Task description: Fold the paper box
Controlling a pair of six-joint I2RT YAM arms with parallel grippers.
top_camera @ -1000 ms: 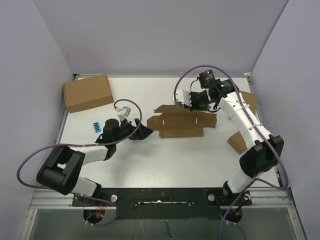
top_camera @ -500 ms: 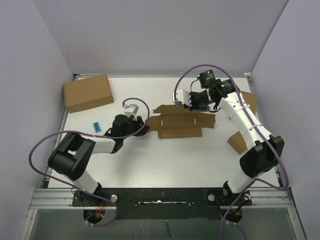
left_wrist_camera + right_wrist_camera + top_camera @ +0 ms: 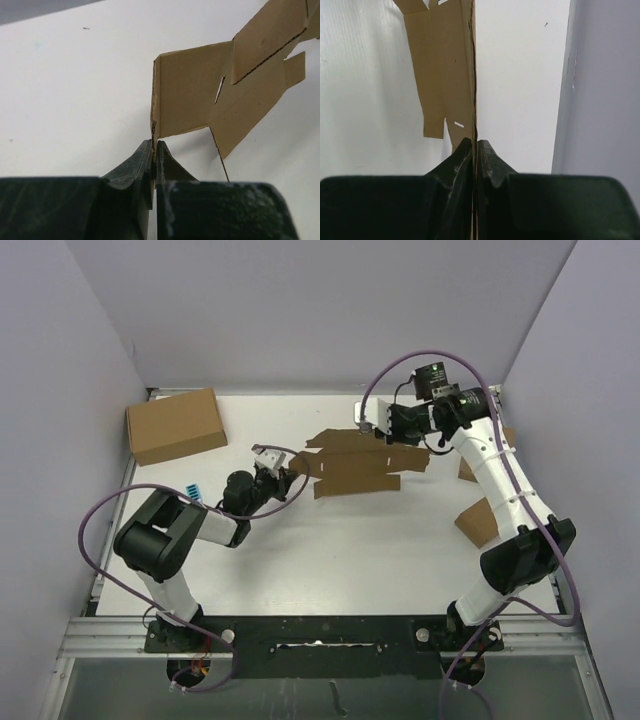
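Note:
The paper box (image 3: 355, 468) is a flat brown die-cut sheet with flaps and slots, held between both arms over the middle of the white table. My left gripper (image 3: 290, 478) is shut on the sheet's left corner; in the left wrist view its fingertips (image 3: 154, 146) pinch the cardboard edge and the sheet (image 3: 195, 100) rises beyond them. My right gripper (image 3: 393, 433) is shut on the sheet's back edge, right of its middle; in the right wrist view its tips (image 3: 474, 143) clamp the thin edge of the sheet (image 3: 445, 65), which stands edge-on.
A larger closed brown carton (image 3: 175, 425) lies at the back left. A small blue item (image 3: 192, 492) sits by the left arm. Two brown boxes (image 3: 476, 523) (image 3: 500, 445) stand near the right wall. Grey walls enclose the table (image 3: 350, 560).
My left gripper reached right to the sheet and closed on its left corner. The right gripper rose a little, pulling its edge of the sheet up and tilting it.

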